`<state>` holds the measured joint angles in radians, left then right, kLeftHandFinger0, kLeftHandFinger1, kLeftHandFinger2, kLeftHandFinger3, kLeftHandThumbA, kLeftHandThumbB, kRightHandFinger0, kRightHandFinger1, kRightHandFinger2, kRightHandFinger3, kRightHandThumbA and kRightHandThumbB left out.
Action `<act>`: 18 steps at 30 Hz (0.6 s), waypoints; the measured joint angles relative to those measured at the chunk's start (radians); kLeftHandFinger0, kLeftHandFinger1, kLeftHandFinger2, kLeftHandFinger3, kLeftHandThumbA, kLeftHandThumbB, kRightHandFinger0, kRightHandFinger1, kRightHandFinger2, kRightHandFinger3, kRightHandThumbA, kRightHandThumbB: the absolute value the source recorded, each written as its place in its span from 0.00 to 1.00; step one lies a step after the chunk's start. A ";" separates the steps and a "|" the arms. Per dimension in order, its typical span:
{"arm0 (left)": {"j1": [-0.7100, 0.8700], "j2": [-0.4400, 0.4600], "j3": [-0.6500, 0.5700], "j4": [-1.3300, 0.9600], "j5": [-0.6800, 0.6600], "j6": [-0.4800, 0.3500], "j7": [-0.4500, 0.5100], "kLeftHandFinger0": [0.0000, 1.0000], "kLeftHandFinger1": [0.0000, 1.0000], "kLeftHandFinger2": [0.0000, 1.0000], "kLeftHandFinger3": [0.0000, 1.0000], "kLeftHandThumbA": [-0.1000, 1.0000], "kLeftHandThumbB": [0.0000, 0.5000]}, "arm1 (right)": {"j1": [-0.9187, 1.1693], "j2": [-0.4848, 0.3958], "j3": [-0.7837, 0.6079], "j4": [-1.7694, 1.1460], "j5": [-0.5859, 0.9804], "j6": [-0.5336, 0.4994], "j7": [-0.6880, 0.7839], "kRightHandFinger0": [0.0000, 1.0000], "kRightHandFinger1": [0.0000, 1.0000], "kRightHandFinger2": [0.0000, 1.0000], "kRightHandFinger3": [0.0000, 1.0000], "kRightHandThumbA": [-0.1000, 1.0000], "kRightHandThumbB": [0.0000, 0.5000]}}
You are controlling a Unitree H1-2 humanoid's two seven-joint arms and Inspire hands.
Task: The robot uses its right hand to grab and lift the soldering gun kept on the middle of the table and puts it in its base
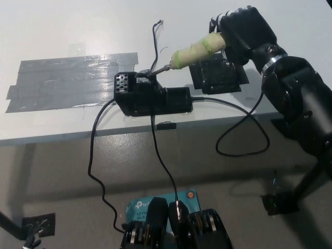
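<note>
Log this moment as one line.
right hand: shut on soldering gun | tip: at base holder, not seated | left hand: barely in view | table: grey tape

Likely electronics lab, soldering station (150,98), taped white table (62,31), cables (98,155)
</note>
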<state>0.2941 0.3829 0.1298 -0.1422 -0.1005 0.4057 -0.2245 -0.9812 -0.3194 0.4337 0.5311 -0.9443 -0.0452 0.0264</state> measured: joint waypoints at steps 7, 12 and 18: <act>0.000 0.000 -0.003 -0.003 0.000 0.004 0.000 1.00 1.00 1.00 1.00 1.00 1.00 | 0.004 0.019 0.024 -0.002 -0.011 0.001 0.000 0.00 0.02 0.38 0.13 0.00 0.07; -0.001 -0.001 -0.004 -0.009 0.000 0.008 0.000 1.00 1.00 1.00 1.00 1.00 1.00 | 0.013 0.032 0.041 -0.003 -0.015 0.002 0.000 0.00 0.07 0.50 0.36 0.00 0.05; -0.001 -0.001 -0.007 -0.009 0.000 0.008 0.000 1.00 1.00 1.00 1.00 1.00 1.00 | 0.017 0.048 0.045 -0.003 -0.015 0.002 0.000 0.00 0.05 0.47 0.38 0.00 0.08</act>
<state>0.2930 0.3817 0.1232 -0.1512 -0.1005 0.4141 -0.2245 -0.9638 -0.2712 0.4787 0.5282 -0.9596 -0.0429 0.0263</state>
